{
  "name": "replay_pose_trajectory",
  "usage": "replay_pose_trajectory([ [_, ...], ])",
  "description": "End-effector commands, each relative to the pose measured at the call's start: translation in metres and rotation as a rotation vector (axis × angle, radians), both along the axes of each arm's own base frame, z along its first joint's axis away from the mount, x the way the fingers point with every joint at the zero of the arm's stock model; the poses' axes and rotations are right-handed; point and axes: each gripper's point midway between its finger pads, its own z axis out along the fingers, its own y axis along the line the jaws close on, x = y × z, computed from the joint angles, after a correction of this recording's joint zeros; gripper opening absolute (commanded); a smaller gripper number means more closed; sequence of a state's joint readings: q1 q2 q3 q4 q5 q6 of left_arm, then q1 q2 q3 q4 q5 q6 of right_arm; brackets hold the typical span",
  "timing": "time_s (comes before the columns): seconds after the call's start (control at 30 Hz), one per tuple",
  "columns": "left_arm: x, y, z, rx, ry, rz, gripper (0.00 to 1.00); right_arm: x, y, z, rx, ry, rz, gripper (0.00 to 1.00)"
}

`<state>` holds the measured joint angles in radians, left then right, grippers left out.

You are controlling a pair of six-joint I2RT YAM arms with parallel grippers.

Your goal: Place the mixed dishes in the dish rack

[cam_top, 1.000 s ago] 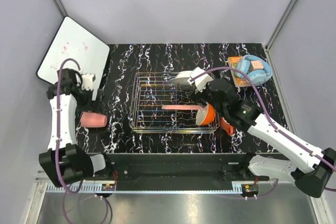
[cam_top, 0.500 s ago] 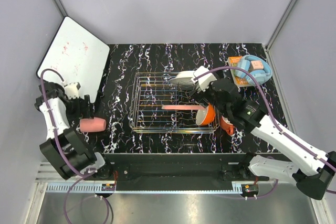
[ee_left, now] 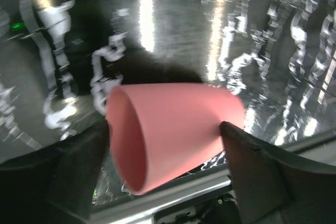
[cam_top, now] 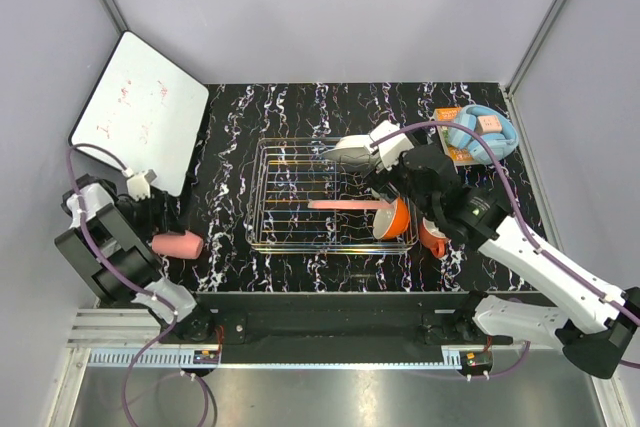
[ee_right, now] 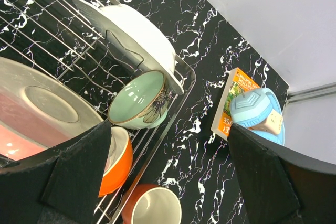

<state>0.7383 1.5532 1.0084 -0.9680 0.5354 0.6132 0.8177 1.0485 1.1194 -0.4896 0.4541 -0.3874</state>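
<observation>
There, small pink cup [ee_left: 173, 129] lies sideways — left jaws astride.

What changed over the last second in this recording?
The left gripper drew back toward the near-left corner, jaws open around the small pink cup lying on its side, which shifted slightly toward the near edge. The right gripper, open above the silver wire dish rack, and the dishes in it barely moved.

- The small cup [ee_left: 173, 132] lies on its side on the table [ee_left: 173, 19], between the left gripper's [ee_left: 164, 124] jaws.
- Ahead of the right gripper's [ee_right: 169, 127] jaws, the dish rack [ee_right: 188, 76] holds the far plate [ee_right: 139, 38], near plate [ee_right: 42, 108], far bowl [ee_right: 139, 100] and near bowl [ee_right: 116, 158].
- The handled mug [ee_right: 155, 208] sits just outside the rack, between those jaws.
- The headphones [ee_right: 257, 109] lie beyond the right-hand jaw.
</observation>
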Motion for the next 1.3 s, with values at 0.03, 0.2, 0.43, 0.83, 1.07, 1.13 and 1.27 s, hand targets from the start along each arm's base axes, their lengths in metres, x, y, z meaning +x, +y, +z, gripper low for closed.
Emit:
replay_pose_trajectory([
  [0.03, -0.001, -0.021, -0.006, -0.133, -0.044, -0.130, 0.69, 0.007, 0.003, 0.016, 0.043, -0.020, -0.024, 1.00],
  [0.2, 0.000, -0.024, -0.007, -0.196, -0.038, -0.140, 0.34, 0.007, 0.004, 0.011, 0.038, -0.007, -0.025, 1.00],
  [0.43, 0.004, -0.029, 0.011, -0.228, -0.066, -0.146, 0.00, 0.007, 0.004, 0.007, 0.031, 0.000, -0.024, 1.00],
  [0.83, 0.031, -0.104, 0.112, -0.290, -0.222, -0.335, 0.00, 0.017, 0.016, 0.027, 0.116, -0.011, -0.051, 1.00],
  [1.07, 0.055, -0.179, 0.205, -0.292, -0.383, -0.532, 0.00, 0.016, 0.045, 0.053, 0.343, 0.071, -0.054, 1.00],
  [1.13, 0.065, -0.194, 0.239, -0.310, -0.445, -0.551, 0.00, 0.009, 0.068, 0.062, 0.494, 0.133, 0.006, 1.00],
  [1.27, 0.077, -0.241, 0.303, -0.440, -0.616, -0.661, 0.00, 0.002, 0.099, 0.084, 0.789, 0.180, 0.105, 1.00],
])
